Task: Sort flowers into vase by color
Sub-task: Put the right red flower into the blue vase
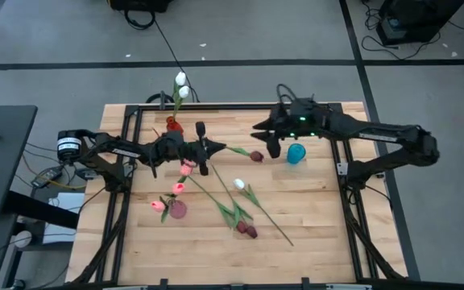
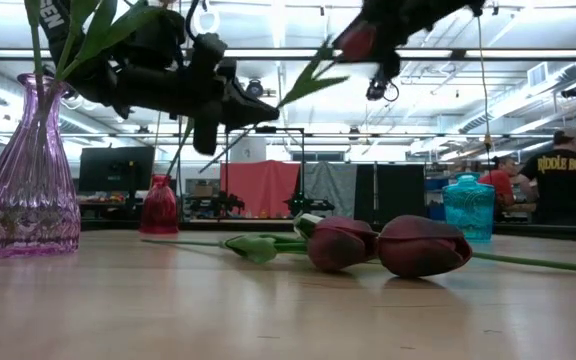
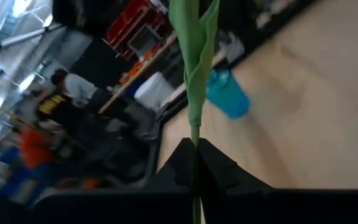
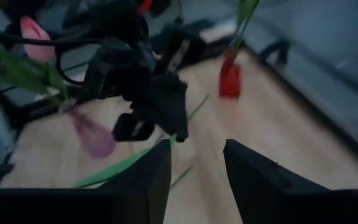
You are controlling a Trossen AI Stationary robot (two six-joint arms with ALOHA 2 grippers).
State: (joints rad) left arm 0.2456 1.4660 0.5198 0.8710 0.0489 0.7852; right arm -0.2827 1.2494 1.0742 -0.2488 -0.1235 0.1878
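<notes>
While the left gripper (image 1: 216, 148) is clamped on the green stem of a dark maroon tulip (image 1: 256, 155), that flower hangs in the air above the table (image 1: 321, 217), its bud just beside the blue vase (image 1: 296, 153). The right gripper (image 1: 273, 143) hovers over that bud with its fingers (image 4: 253, 174) parted and nothing between them (the stem passes below). Well to the left of the blue vase, the red vase (image 1: 172, 124) holds white tulips (image 1: 181, 84) and the pink vase (image 1: 177, 208) holds pink ones (image 1: 176, 187). Nearer the front edge than the blue vase lie a white tulip (image 1: 238, 184) and two maroon tulips (image 2: 388, 245).
</notes>
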